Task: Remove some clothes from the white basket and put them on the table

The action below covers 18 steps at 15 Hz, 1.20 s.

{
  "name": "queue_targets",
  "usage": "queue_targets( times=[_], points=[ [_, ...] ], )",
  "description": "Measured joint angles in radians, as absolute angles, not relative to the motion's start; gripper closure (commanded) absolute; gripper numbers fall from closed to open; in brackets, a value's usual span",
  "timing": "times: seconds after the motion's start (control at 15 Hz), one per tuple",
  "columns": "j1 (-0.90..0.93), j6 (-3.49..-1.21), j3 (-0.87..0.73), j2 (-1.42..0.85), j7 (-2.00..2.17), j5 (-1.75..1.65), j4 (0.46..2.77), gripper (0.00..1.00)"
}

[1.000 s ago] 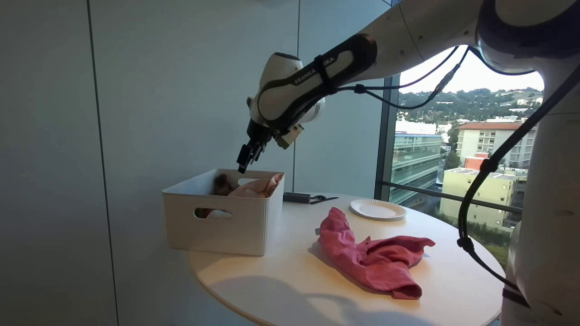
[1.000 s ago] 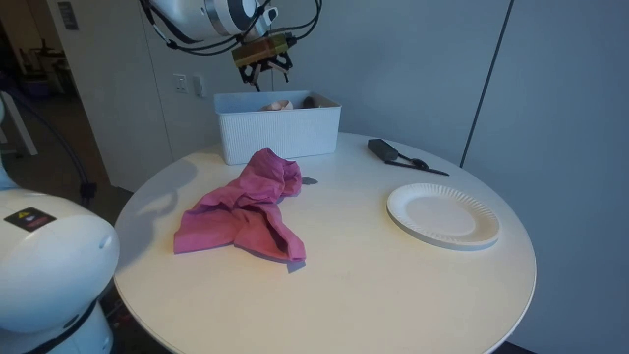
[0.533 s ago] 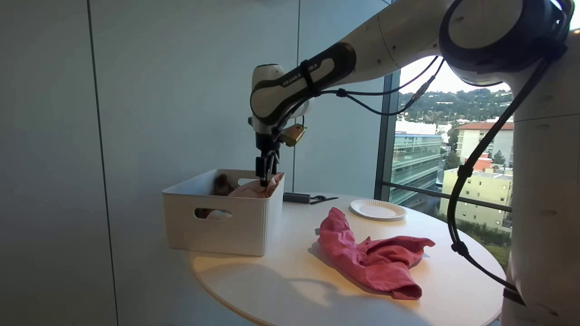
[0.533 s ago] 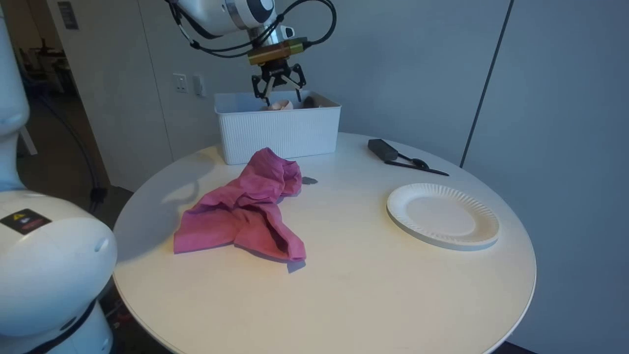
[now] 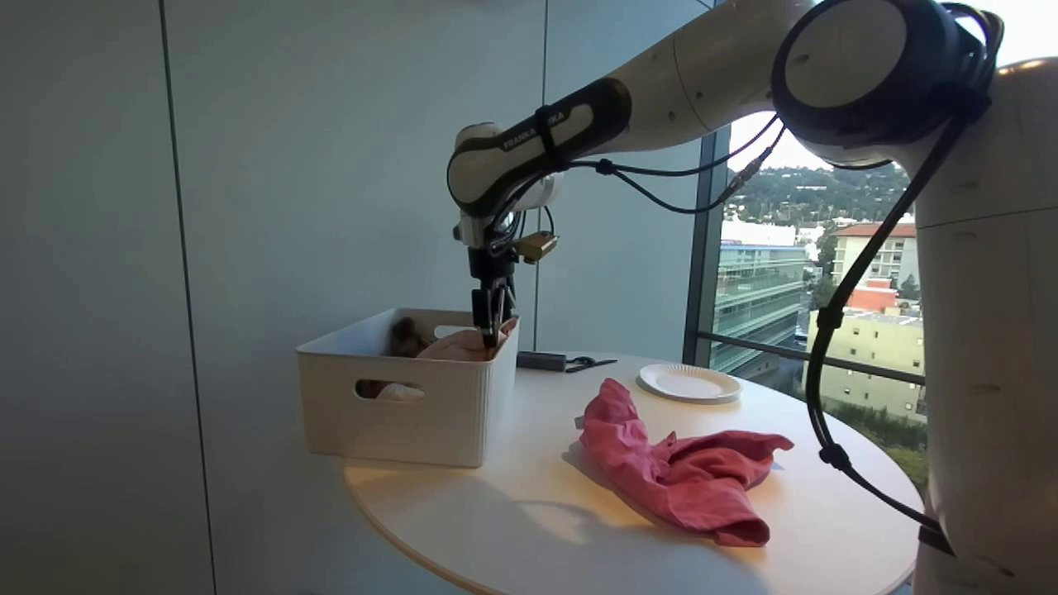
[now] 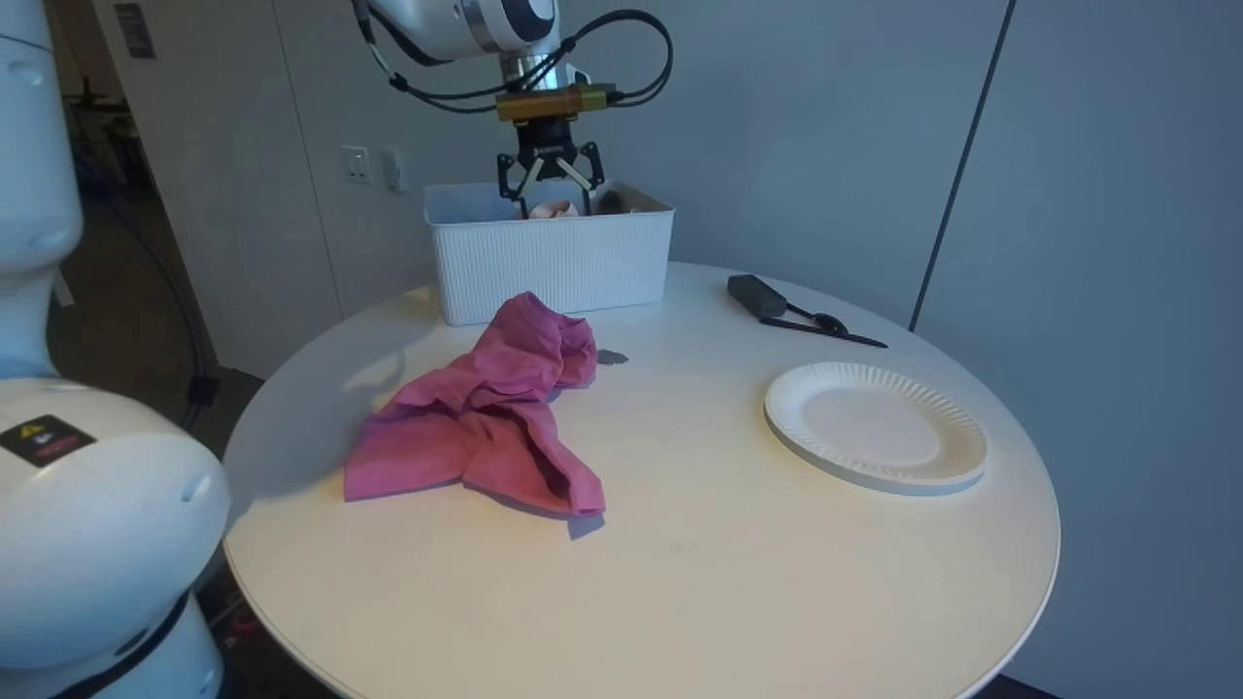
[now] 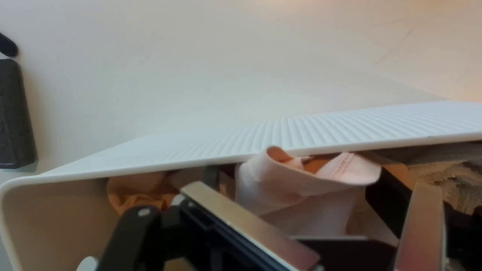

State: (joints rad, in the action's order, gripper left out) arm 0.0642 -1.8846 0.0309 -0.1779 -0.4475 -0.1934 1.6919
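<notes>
Straddling a pale peach fabric garment, my black two-fingered claw stands wide, its fingers well apart on either side of a loosely rolled fold; whether either finger touches the cloth, I cannot tell. The garment lies inside a white rectangular box-shaped basket with ribbed sides, its uppermost fold showing at the rim, beside one long wall. Toward one end of the basket, in the wrist view, appears crumpled orange-tan fabric; whether it belongs to the same garment, I cannot tell. In both exterior views my fingers point downward into the basket's mouth. The basket rests near the edge of a large round table with a smooth white top. On that surface, near the basket but apart from it, a pink-magenta fabric garment lies crumpled, its folds loosely spread. Elsewhere on the top are a black block-shaped object, slender black pieces just beside it, and a round white plate with a fluted rim. My white and black jointed arm reaches over the table, and in an exterior view a tall window shows beneath it, beyond the tabletop.
</notes>
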Motion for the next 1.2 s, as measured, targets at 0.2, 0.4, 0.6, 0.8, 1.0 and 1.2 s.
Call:
queue_targets(
  times=[0.2,0.4,0.6,0.8,1.0,1.2],
  points=[
    [0.050,-1.852,0.031,-0.196,-0.485,-0.133,1.668,0.26],
    [0.039,-1.833,0.032,-0.209,-0.502,-0.110,1.652,0.49],
    [0.033,-1.828,0.032,-0.212,-0.509,-0.098,1.646,0.71],
    [0.030,-1.828,0.032,-0.212,-0.511,-0.091,1.643,0.93],
    [0.029,-1.834,0.032,-0.210,-0.511,-0.090,1.636,0.98],
    [0.029,-1.860,0.032,-0.192,-0.511,-0.091,1.624,0.93]
  ],
)
